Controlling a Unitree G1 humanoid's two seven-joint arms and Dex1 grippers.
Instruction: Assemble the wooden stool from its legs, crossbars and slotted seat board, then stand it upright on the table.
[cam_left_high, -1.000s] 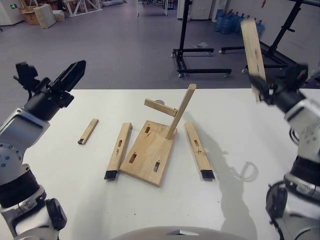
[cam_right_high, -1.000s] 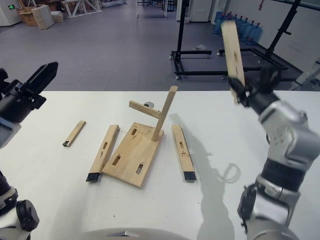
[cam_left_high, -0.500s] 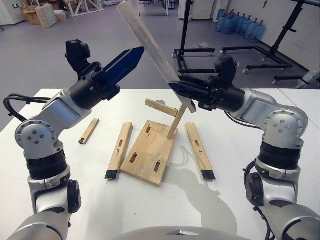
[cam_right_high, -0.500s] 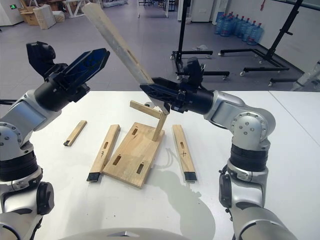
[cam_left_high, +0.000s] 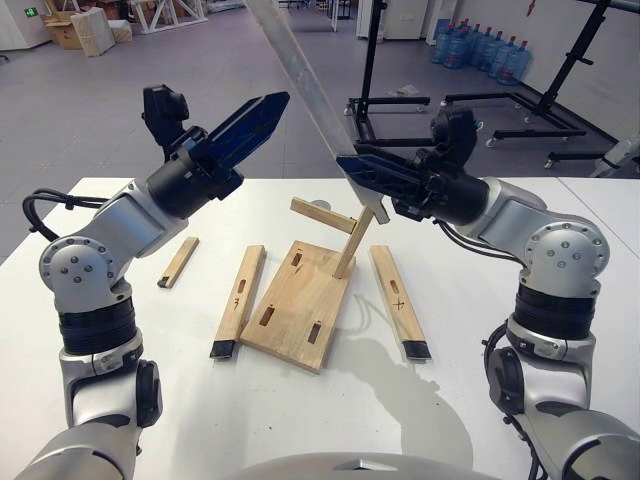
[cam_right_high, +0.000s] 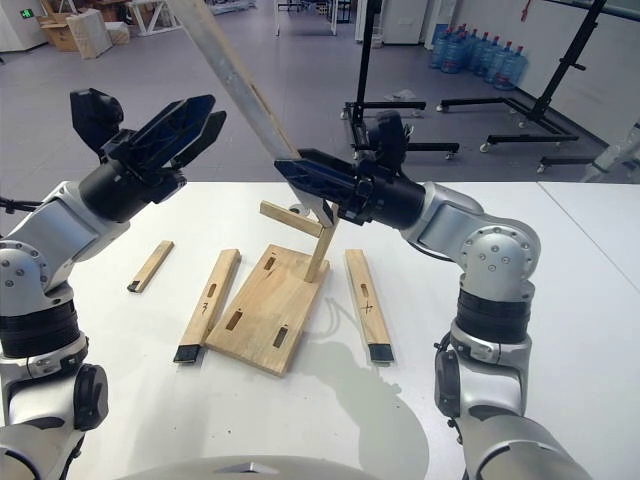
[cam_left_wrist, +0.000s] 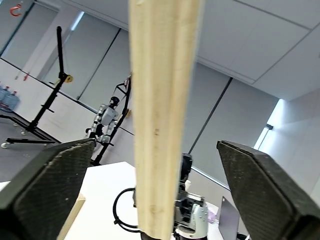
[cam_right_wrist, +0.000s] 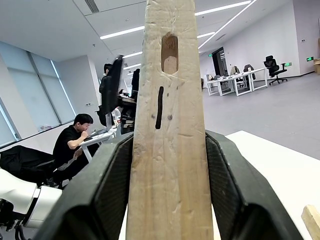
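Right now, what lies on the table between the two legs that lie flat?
The slotted seat board lies between the left flat leg and the right flat leg, with a tilted leg standing in it; both eye views show this.

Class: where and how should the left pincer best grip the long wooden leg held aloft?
Probably mid-length on the long wooden leg, above where the right pincer clamps it, coming from the robot's left with the open left pincer: that stretch slants up free.

Four wooden legs (cam_left_high: 238, 300) in all, one leg (cam_left_high: 300, 70) of them clamped in the right gripper (cam_left_high: 352, 170). Two crossbars (cam_left_high: 177, 262). One slotted seat board (cam_left_high: 290, 300).
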